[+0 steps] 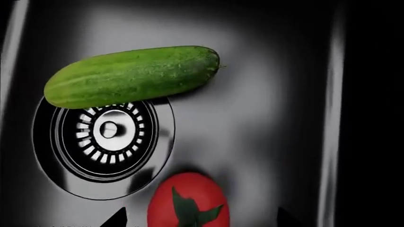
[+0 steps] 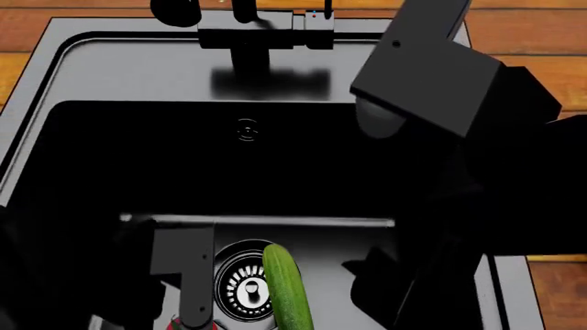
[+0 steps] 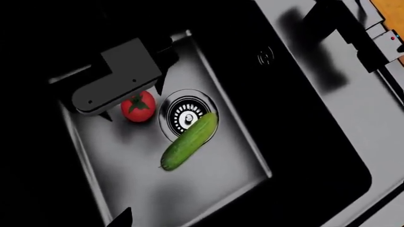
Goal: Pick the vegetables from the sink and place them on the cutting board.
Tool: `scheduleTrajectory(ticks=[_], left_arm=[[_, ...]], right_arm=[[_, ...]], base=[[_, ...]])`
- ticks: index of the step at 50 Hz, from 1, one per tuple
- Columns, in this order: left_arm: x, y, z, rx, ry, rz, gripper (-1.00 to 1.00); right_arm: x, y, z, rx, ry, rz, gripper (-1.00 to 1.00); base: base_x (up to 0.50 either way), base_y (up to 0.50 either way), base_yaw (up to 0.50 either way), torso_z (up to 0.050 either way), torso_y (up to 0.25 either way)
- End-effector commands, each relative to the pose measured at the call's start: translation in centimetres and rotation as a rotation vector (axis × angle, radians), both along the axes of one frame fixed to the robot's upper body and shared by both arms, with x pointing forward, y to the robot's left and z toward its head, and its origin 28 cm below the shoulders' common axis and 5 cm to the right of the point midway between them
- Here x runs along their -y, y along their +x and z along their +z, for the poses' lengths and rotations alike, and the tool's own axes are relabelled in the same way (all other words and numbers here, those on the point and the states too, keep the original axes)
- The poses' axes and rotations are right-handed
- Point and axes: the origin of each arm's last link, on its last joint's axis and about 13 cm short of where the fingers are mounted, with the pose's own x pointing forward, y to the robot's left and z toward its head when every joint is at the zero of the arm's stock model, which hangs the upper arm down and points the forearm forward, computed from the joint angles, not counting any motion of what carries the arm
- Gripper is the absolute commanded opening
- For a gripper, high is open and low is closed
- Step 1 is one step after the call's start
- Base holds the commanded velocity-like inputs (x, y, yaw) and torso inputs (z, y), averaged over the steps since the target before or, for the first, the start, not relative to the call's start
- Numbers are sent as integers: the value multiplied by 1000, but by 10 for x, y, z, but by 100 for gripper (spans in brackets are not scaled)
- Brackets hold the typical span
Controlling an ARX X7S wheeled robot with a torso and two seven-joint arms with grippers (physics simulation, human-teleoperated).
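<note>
A: Two dark fingertips of the left gripper (image 1: 198,218) stand apart, flanking the tomato (image 1: 188,201) on the sink (image 3: 208,182) floor. Empty?

B: Yes. Descend straight, close gently; it's round, glossy, slippery. The cucumber (image 1: 134,75) overlaps the drain (image 1: 109,130). Right gripper: empty.

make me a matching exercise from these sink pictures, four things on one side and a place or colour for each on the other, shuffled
Things:
1. cucumber
2. tomato
3. faucet
4. countertop

Descriptions:
A. orange-brown wood planks
B. black, mounted on the sink's far rim
C. green, lying partly across the drain
D. red, on the sink floor beside the drain

Pairs: 1-C, 2-D, 3-B, 4-A
</note>
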Motion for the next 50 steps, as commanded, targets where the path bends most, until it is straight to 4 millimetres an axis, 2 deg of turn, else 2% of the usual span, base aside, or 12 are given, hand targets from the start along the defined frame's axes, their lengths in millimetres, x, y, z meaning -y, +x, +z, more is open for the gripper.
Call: scheduleTrajectory(ticks=[1,24,38,50], left_arm=[[7,6,1,10,-2,-26,100],[13,19,-17,8,22,-33,100],[15,13,-31,-17,22,-35,100],[8,6,-37,-40,45,-10,100]], right_arm=[[-3,0,-2,7,-2,28,100],[-3,1,-7,-2,2,33,100],[-4,2,-5,0,-2,37,100],[-5,2,-5,2,1,39,100]], base=[[0,0,0,0,0],[0,0,0,0,0],[0,0,0,0,0],[0,0,0,0,0]])
